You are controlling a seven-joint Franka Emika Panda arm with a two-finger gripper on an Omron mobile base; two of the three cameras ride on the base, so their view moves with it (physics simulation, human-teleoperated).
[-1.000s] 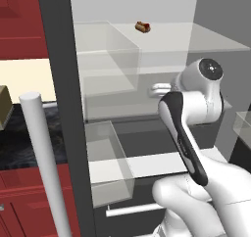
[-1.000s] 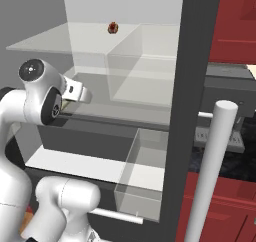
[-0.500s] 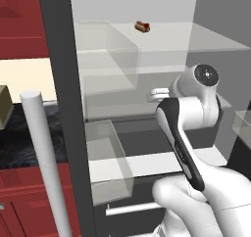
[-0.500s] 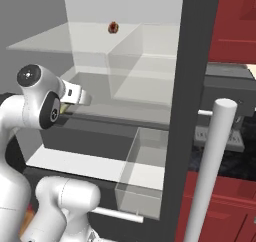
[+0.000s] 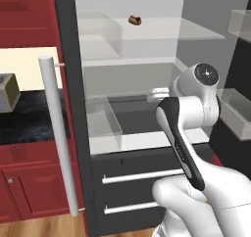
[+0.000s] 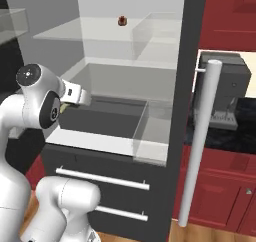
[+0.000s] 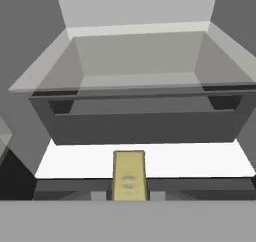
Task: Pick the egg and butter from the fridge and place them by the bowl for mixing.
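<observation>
Right now the gripper point(image 7: 129, 195) is clamped on the butter point(image 7: 129, 175): hand view shows the pale yellow-tan stick standing lengthwise btwn the two finger tips point(image 7: 98, 196), jaws narrow, pressing its sides near the lower end, rest of the stick poking out ahead of them. Beyond it, a white ledge and a dark grey drawer front w/ a translucent bin above, all part of the fridge point(image 6: 180, 86) interior. From the right base view the gripper point(image 6: 80, 97) sits just in front of the fridge's middle level, over the dark drawer, w/ a sliver of yellow below the wrist. Left base view: hand point(image 5: 159, 92) at the same level, mostly behind the arm's elbow. Small brown-red lumpy item point(image 5: 135, 20) rests on the upper glass shelf point(image 5: 186, 33), well apart from the gripper. Long grey handle point(image 5: 59, 138) stands upright on the open door.
</observation>
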